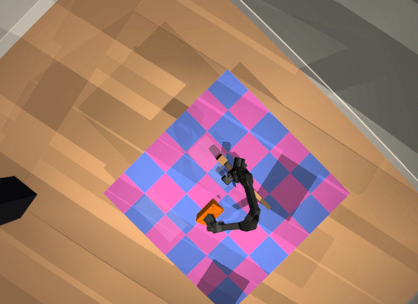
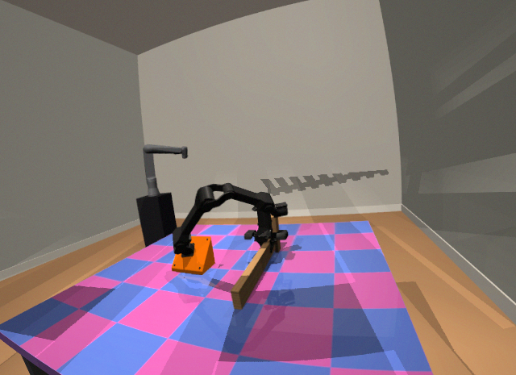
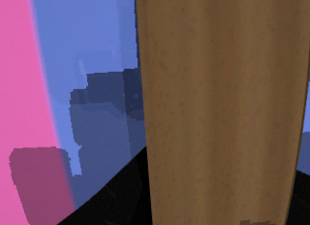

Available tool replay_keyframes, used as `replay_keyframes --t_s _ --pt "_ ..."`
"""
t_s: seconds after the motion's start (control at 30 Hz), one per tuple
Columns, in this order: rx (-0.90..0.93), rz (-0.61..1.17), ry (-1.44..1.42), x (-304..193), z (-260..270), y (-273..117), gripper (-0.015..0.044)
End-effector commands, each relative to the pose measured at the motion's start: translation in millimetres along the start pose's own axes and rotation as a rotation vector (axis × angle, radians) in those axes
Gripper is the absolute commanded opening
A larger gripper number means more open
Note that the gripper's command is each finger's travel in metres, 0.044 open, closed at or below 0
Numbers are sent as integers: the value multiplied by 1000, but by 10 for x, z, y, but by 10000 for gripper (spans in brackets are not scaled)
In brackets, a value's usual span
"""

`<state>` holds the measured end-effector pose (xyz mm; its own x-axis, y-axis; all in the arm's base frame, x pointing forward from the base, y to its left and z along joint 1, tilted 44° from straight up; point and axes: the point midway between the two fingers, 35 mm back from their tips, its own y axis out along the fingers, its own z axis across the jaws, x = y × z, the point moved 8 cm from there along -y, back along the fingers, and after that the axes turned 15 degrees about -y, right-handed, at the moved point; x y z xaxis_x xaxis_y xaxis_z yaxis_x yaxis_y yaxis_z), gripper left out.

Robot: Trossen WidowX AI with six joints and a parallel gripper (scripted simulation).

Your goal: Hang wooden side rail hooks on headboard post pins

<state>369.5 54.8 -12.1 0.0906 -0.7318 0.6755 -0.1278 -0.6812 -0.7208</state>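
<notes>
The wooden rail [image 1: 262, 200] [image 2: 251, 275] [image 3: 223, 89] runs from under the arm toward the front in the exterior view. Its far end is low, at or very near the tabletop; exact contact cannot be told. My gripper [image 1: 232, 171] [image 2: 266, 236] is shut on the rail near its post-side end, with black finger parts on both sides of the wood in the wrist view. The headboard post [image 1: 221, 159] [image 2: 275, 225] stands upright just beyond the gripper, close to the rail's end. The steel hooks, the slot and the pins are hidden, so whether the hooks sit on the pins cannot be told.
The orange wedge-shaped block [image 1: 209, 211] [image 2: 201, 254] stands at the arm's base, left of the rail in the exterior view. The arm arches from it over to the post. A black pedestal [image 2: 156, 217] with a grey arm stands beyond the checkered table [image 1: 227, 87] [image 2: 362, 258].
</notes>
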Motion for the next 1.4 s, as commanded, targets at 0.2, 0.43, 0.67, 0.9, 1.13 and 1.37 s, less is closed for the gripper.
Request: replay_keyframes --t_s 0.2,0.43,0.67,0.9,1.13,1.37 --pt "6 2 -2 -30 -1 -33 0" --pt "6 2 -2 -39 -5 -26 0" --pt "6 2 -2 -44 2 -26 0" --pt "6 3 -2 -47 8 -31 0" --pt "6 3 -2 -56 6 -35 0" --pt "6 3 -2 -65 2 -27 0"
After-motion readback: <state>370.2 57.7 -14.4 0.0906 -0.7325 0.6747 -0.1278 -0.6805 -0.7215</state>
